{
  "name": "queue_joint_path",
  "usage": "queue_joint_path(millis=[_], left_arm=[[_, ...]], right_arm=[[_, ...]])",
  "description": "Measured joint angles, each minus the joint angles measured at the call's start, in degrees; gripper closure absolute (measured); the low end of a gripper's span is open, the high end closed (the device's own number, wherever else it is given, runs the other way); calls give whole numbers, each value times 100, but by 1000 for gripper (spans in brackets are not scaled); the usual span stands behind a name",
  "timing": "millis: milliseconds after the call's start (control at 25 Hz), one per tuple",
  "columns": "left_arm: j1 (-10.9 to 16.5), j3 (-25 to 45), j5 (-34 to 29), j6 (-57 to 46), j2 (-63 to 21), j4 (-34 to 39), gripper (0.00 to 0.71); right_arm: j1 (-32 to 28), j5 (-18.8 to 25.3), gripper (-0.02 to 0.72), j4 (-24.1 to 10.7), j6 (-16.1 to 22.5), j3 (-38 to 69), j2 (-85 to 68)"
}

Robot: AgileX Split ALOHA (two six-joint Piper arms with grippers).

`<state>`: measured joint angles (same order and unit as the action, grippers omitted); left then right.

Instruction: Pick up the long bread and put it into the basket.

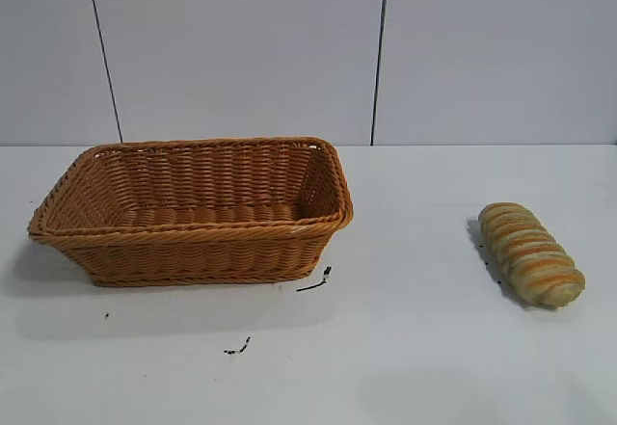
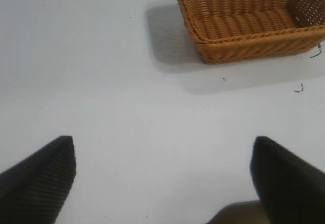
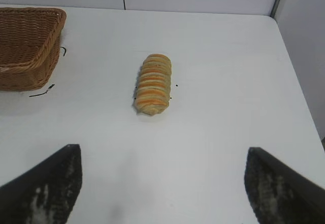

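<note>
The long bread (image 1: 530,253), a ridged loaf striped tan and orange, lies on the white table at the right, apart from everything. The right wrist view shows this loaf (image 3: 153,84) some way ahead of my right gripper (image 3: 163,155), which is open with nothing between its fingers (image 3: 61,178). The orange-brown wicker basket (image 1: 193,237) stands empty at the left. My left gripper (image 2: 162,148) is also open and holds nothing, hanging over bare table with the basket (image 2: 244,41) well beyond it. Neither arm appears in the exterior view.
Small dark scraps (image 1: 315,281) lie on the table just in front of the basket's right corner, with another (image 1: 238,348) nearer the front. A pale panelled wall (image 1: 308,49) closes the back. The table's right edge (image 3: 299,102) runs well beyond the bread.
</note>
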<state>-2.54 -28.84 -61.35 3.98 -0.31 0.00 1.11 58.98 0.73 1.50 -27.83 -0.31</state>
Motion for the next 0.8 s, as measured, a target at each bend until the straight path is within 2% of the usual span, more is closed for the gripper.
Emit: queue_joint_path(millis=[520, 800], left_arm=[[0, 0, 0, 0, 0, 0, 14], [0, 0, 0, 0, 0, 0, 14]], right_arm=[[0, 0, 101, -19, 56, -9, 52], [0, -89, 40, -13, -66, -711, 2116]])
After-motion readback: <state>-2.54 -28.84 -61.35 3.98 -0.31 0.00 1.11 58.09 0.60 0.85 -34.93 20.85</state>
